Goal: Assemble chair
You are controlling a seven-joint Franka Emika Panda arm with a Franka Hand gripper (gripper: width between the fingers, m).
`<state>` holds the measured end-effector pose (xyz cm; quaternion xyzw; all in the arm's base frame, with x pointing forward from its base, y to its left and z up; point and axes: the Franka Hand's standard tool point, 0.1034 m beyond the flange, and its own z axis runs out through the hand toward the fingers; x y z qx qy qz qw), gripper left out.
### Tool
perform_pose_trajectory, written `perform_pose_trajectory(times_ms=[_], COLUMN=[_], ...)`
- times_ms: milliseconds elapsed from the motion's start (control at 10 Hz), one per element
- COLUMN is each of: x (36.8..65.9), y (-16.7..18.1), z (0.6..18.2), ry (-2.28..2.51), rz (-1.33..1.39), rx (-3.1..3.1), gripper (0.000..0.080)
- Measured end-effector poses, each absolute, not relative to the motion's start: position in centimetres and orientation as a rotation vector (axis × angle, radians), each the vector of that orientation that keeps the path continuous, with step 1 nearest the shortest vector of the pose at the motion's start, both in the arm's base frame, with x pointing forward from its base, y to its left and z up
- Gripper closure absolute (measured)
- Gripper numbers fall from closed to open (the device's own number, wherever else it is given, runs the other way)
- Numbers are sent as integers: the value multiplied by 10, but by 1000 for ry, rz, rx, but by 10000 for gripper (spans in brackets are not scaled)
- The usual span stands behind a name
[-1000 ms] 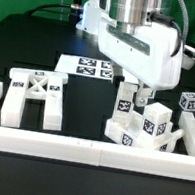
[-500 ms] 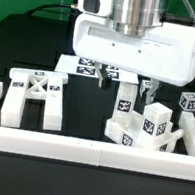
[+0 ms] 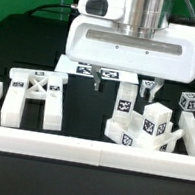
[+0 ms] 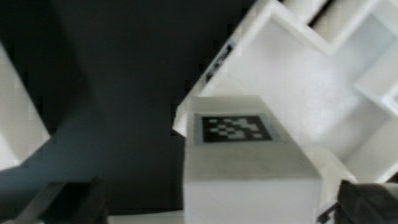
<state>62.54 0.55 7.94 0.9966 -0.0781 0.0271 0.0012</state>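
My fingers (image 3: 123, 85) stand spread wide and empty at the exterior view's centre, over the black surface (image 3: 83, 112); the white blocky plastic X-braced chair frame (image 3: 35, 94) lies at lower left; the white tagged plastic chair blocks (image 3: 142, 124) cluster at lower right, just below me; the wrist view shows one tagged block (image 4: 240, 150) close

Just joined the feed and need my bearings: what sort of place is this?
Probably a robotics lab bench: black table fenced by white border rails, a marker board, tagged white chair parts.
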Motion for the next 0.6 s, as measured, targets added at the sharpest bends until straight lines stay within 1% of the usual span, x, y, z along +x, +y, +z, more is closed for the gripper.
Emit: perform_pose_trajectory(times_ms=[100,200,300,400,600], x=[625,625,625,625,625], y=[5,5,5,5,5], z=[79,79,79,79,79], ry=[-247,-247,-247,-250,-319], rz=[85,84,84,84,84], rx=[3128,3128,3128,3128,3124], gripper=[238,374,374,511,511])
